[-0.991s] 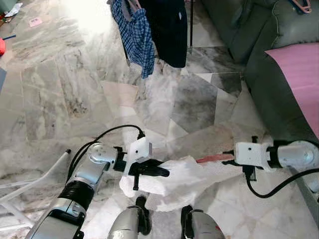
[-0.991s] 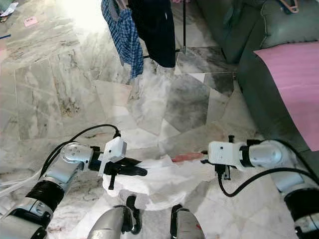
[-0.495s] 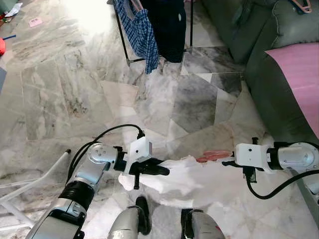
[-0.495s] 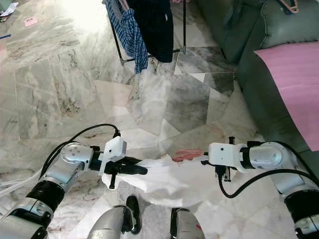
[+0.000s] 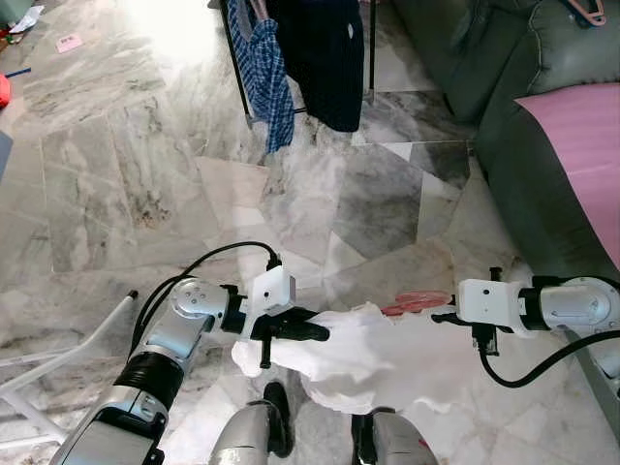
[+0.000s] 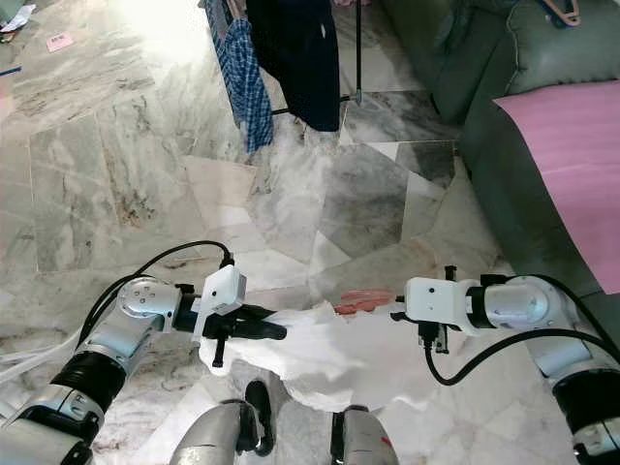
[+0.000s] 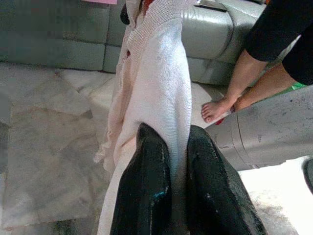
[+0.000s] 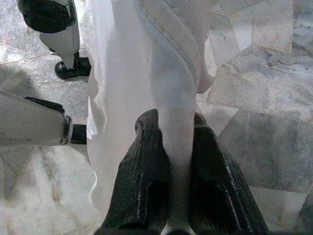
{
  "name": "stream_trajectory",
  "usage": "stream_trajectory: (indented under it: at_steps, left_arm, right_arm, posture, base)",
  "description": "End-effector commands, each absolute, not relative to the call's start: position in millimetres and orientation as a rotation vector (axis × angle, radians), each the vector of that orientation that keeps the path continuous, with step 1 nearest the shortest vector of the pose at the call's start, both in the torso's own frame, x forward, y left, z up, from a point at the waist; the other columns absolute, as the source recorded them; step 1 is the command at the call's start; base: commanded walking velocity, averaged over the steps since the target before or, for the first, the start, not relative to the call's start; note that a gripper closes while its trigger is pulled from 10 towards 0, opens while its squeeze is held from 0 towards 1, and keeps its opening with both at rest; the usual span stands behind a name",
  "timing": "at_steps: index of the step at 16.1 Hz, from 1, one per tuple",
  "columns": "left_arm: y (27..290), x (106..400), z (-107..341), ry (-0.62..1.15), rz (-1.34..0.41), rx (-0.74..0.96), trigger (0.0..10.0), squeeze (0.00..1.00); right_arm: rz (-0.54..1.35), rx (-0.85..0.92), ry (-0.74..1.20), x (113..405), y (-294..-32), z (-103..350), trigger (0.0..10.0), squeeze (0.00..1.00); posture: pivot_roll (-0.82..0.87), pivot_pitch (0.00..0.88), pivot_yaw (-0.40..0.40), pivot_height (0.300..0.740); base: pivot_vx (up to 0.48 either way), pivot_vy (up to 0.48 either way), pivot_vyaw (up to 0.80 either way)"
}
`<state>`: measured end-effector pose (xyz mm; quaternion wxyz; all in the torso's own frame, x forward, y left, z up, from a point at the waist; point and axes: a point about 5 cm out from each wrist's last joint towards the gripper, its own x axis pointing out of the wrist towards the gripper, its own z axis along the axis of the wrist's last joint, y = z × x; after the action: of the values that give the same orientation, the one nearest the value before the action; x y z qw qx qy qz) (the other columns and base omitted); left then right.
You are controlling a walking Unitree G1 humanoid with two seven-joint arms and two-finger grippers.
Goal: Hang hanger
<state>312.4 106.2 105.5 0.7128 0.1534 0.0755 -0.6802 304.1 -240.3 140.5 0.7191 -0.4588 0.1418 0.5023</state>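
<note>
Carrying step: left pincer (image 5: 315, 332) and right pincer (image 5: 441, 316) both clamped on white garment (image 5: 363, 349) with pink hanger (image 5: 415, 302), held above floor (image 5: 145, 174); next, probably walk to clothes rack (image 5: 300, 58).

A white knitted garment (image 5: 363, 354) hangs on a pink hanger (image 5: 415, 302). The floor (image 5: 126, 174) is grey-and-white veined marble. A blue-and-white checked shirt (image 5: 263, 73) hangs beside a dark navy garment (image 5: 325, 53). The sofa (image 5: 504, 68) is dark grey-green, with a pink sheet (image 5: 581, 145) over it.
</note>
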Motion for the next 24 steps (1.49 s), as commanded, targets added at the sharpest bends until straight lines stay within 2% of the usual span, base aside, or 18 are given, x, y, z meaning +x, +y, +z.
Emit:
stream_trajectory:
  at_steps: [1,16,17,18,19,20,21,22,24]
  left_arm:
    - [101,311,105,0.153,-1.520,0.349,2.7,0.00]
    - [101,311,105,0.153,-1.520,0.349,2.7,0.00]
    - [103,324,112,0.069,-1.360,0.390,10.0,1.00]
    - [101,348,132,-0.110,-1.032,0.465,10.0,0.11]
    - [100,349,133,-0.112,-1.022,0.461,10.0,0.03]
    - [100,349,133,-0.108,-1.027,0.452,10.0,0.00]
    - [99,349,133,-0.102,-1.046,0.430,10.0,0.74]
    - [98,349,132,-0.101,-1.058,0.428,10.0,1.00]
    - [97,350,131,-0.117,-1.038,0.459,10.0,1.00]
  right_arm:
    - [1.110,-0.973,0.259,304,-235,144,0.0,0.00]
    - [1.110,-0.973,0.259,304,-235,144,0.0,0.00]
    - [1.097,-0.952,0.246,302,-232,140,0.0,0.00]
    - [1.060,-0.902,0.180,307,-212,130,0.0,0.00]
    - [1.055,-0.900,0.173,308,-210,130,0.0,0.00]
    - [1.053,-0.901,0.174,309,-211,129,0.0,0.00]
    - [1.051,-0.903,0.174,309,-211,130,0.0,0.00]
    - [1.047,-0.905,0.174,310,-212,131,0.0,0.00]
    - [1.037,-0.910,0.173,310,-212,130,0.0,0.00]
  posture:
    - [-0.08,0.295,0.055,0.740]
    - [-0.08,0.295,0.055,0.740]
    - [-0.06,0.294,0.067,0.740]
    - [-0.06,0.289,0.077,0.740]
    - [-0.06,0.288,0.077,0.740]
    - [-0.06,0.287,0.078,0.740]
    - [-0.06,0.287,0.078,0.740]
    - [-0.06,0.286,0.079,0.740]
    - [-0.06,0.286,0.081,0.740]
  base:
    - [0.000,0.000,0.00]
    - [0.000,0.000,0.00]
    - [0.000,0.000,0.00]
    - [0.000,0.000,0.00]
    - [0.000,0.000,0.00]
    - [0.000,0.000,0.00]
    - [0.000,0.000,0.00]
    - [0.000,0.000,0.00]
    - [0.000,0.000,0.00]
